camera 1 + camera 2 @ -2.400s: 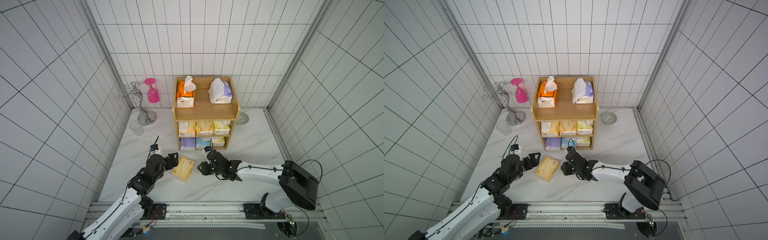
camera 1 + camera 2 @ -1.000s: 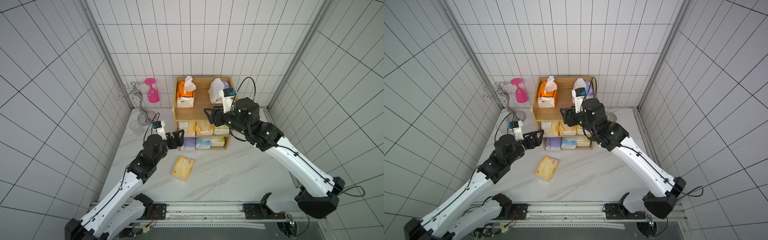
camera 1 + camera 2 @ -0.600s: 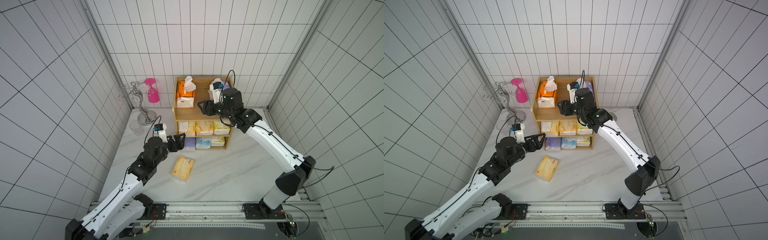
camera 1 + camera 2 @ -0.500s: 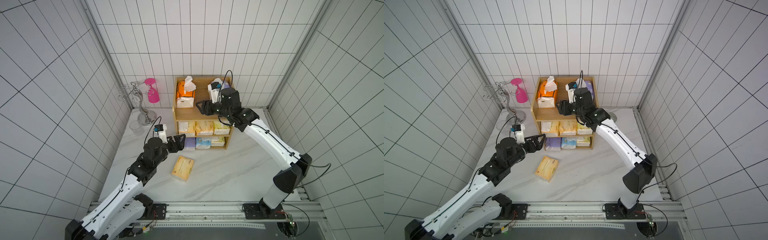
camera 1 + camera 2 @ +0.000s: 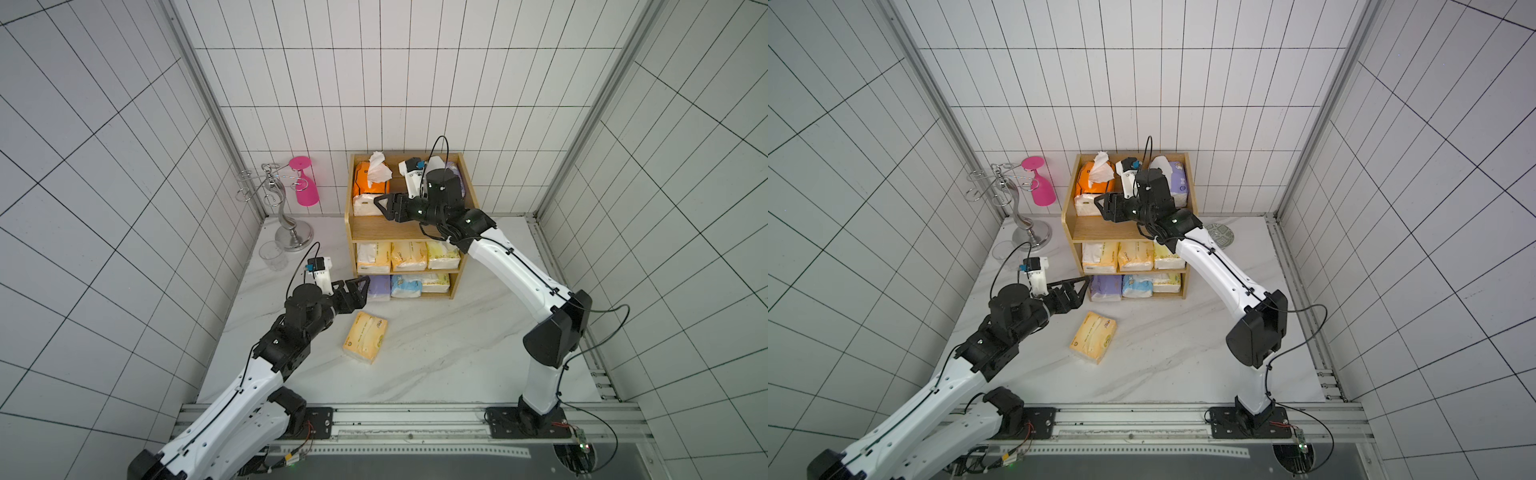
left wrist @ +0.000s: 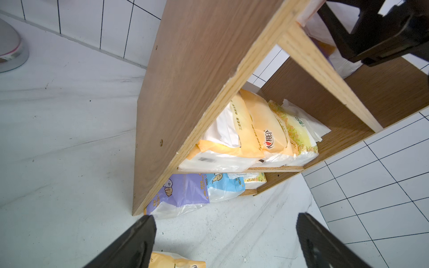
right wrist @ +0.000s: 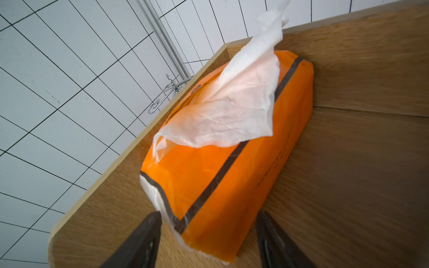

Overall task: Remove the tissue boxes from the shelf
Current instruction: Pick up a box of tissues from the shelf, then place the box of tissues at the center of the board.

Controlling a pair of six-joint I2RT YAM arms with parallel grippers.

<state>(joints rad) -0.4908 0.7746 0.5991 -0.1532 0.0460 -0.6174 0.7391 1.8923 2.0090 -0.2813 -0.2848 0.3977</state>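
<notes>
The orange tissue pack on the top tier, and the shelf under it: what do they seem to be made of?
The orange tissue pack: likely thin glossy plastic film, since it wrinkles and shines; the white tissue sticking out looks like soft crinkled paper. The shelf: wood or wood-look board, matte finish; grain lines show, but solid or veneered cannot be told.

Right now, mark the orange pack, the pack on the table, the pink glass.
orange pack [image 7: 243, 190]: right wrist view, wrapper.
pack on the table [image 5: 365, 343]: in a top view, upper face.
pink glass [image 5: 306, 192]: in a top view, bowl.
</notes>
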